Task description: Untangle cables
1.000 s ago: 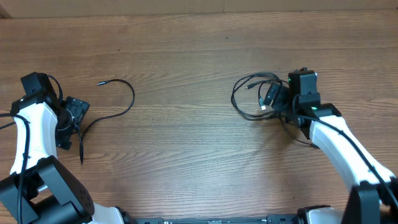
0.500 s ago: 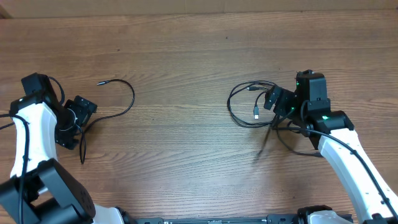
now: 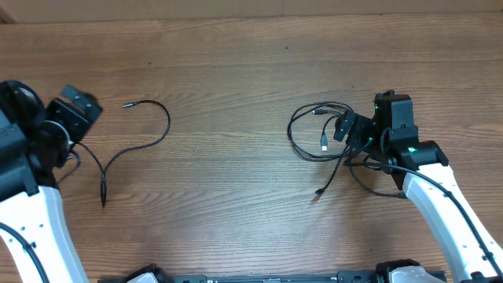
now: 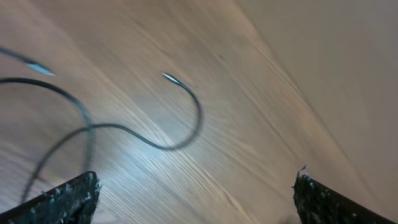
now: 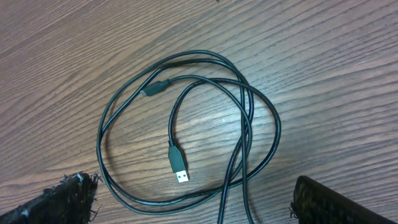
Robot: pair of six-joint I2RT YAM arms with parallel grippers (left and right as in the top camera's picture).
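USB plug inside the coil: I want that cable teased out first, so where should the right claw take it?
Probably the black plug body just behind its silvery tip, coming straight down from above: it lies flat on the table inside the loops, touching no other strand.

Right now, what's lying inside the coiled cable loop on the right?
A silver-tipped plug on bare wood. The loop strands passing beneath the right claw are hidden.

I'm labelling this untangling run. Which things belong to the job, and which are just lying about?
Job: lone cable at left; looped cable bundle at right.
Not the job: wooden table, only the work surface.
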